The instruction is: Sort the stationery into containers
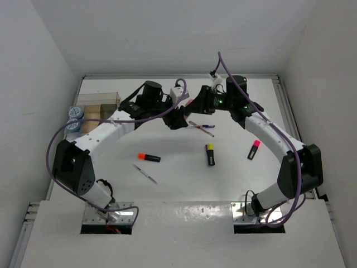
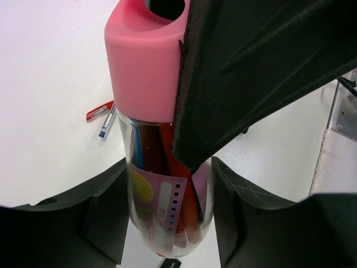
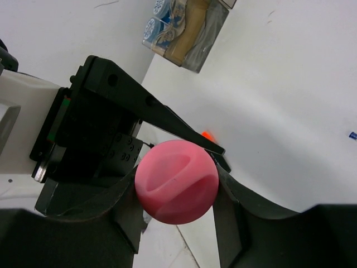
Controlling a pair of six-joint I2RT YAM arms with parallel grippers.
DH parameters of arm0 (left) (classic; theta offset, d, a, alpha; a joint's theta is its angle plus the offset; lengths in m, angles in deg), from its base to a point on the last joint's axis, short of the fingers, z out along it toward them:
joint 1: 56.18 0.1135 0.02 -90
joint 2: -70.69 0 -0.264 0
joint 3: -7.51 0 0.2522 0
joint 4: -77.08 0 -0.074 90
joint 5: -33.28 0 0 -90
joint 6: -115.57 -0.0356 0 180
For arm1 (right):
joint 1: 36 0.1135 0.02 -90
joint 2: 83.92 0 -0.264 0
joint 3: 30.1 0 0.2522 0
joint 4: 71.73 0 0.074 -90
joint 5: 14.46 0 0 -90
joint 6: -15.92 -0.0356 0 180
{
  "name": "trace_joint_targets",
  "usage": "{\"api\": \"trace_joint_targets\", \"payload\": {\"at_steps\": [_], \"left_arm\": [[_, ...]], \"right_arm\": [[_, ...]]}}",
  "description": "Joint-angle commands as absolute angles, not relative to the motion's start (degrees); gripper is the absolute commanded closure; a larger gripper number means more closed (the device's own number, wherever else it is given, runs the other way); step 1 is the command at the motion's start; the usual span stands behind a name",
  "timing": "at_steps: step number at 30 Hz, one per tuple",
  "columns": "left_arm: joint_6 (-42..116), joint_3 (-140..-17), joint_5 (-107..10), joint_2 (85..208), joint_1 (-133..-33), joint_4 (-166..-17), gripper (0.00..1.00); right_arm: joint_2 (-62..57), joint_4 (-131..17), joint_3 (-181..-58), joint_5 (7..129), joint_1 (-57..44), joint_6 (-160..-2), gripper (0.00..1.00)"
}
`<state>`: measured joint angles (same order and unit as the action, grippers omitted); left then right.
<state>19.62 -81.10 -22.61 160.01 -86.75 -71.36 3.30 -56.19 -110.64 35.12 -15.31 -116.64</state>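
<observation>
A pink-capped clear bottle (image 2: 164, 218) with pens inside is held above the table between both arms. My left gripper (image 2: 167, 229) is shut on its clear body. My right gripper (image 3: 175, 204) is shut on its pink cap (image 3: 175, 181); one of its fingers (image 2: 251, 67) crosses the left wrist view. The grippers meet mid-table, left (image 1: 177, 115) and right (image 1: 196, 104). On the table lie an orange-capped highlighter (image 1: 149, 157), a yellow-capped one (image 1: 211, 154), a pink-capped one (image 1: 254, 149), a silver pen (image 1: 145, 174), and red and blue pens (image 1: 201, 127). The organiser box (image 1: 98, 106) stands at the back left.
Two blue-speckled jars (image 1: 73, 118) stand at the left side of the organiser, also in the right wrist view (image 3: 159, 19). White walls enclose the table on the left, back and right. The red and blue pens (image 2: 101, 114) lie just under the held bottle.
</observation>
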Motion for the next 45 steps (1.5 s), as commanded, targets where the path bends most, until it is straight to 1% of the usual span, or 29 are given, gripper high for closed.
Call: {"api": "trace_joint_targets", "payload": {"at_steps": [1,2,3,4,5,6,8,11,12,18,23,29,37,41,45], "left_arm": [[19.1,-83.4,-23.2,159.0,-85.0,-71.9,0.8],[18.8,-83.2,-23.4,158.9,-84.7,-71.7,0.88],[18.5,-82.8,-23.8,158.7,-84.3,-71.2,0.91],[18.9,-82.3,-24.5,157.8,-83.0,-70.9,0.93],[19.3,-81.0,-24.9,157.3,-81.9,-70.9,0.96],[20.1,-80.4,-25.9,156.7,-80.6,-70.4,0.96],[20.7,-80.4,-27.4,156.6,-76.6,-68.3,1.0],[20.2,-83.6,-34.6,158.4,-71.1,-61.1,1.0],[20.1,-84.3,-36.4,159.5,-67.6,-58.1,1.0],[19.4,-86.5,-44.7,161.4,-53.4,-52.6,1.0],[15.3,-92.6,-45.0,166.3,-44.3,-46.9,1.0],[13.3,-99.0,-46.6,174.0,-39.1,-42.7,0.99],[12.9,-101.5,-50.8,179.5,-36.8,-41.5,0.89],[13.2,-101.5,-51.2,180.2,-36.6,-41.2,0.83],[14.1,-102.1,-52.6,181.0,-36.5,-41.2,0.8]], "right_arm": [[2.0,-58.1,-113.5,33.0,-14.7,-118.2,0.84],[2.1,-58.1,-113.6,33.2,-15.0,-118.7,0.53],[2.0,-58.1,-113.8,33.4,-15.3,-119.2,0.41],[2.0,-58.1,-114.0,34.0,-15.6,-119.5,0.34],[1.9,-58.1,-114.1,34.2,-16.9,-120.3,0.21],[1.9,-58.2,-114.6,34.5,-17.7,-120.6,0.17],[1.8,-58.2,-115.4,34.8,-20.2,-120.9,0.15],[2.1,-56.0,-117.7,35.0,-23.6,-119.1,0.14],[2.2,-55.3,-117.9,35.1,-24.2,-118.4,0.14],[1.0,-51.4,-115.2,35.6,-29.8,-112.8,0.14],[0.3,-46.3,-114.4,37.1,-30.8,-107.2,0.14],[-0.3,-46.0,-111.7,38.5,-30.9,-106.2,0.14],[0.6,-44.5,-111.9,38.2,-31.9,-104.8,0.14],[1.0,-44.3,-111.6,37.7,-32.2,-104.7,0.14],[1.2,-44.4,-111.4,37.6,-32.3,-104.7,0.14]]}}
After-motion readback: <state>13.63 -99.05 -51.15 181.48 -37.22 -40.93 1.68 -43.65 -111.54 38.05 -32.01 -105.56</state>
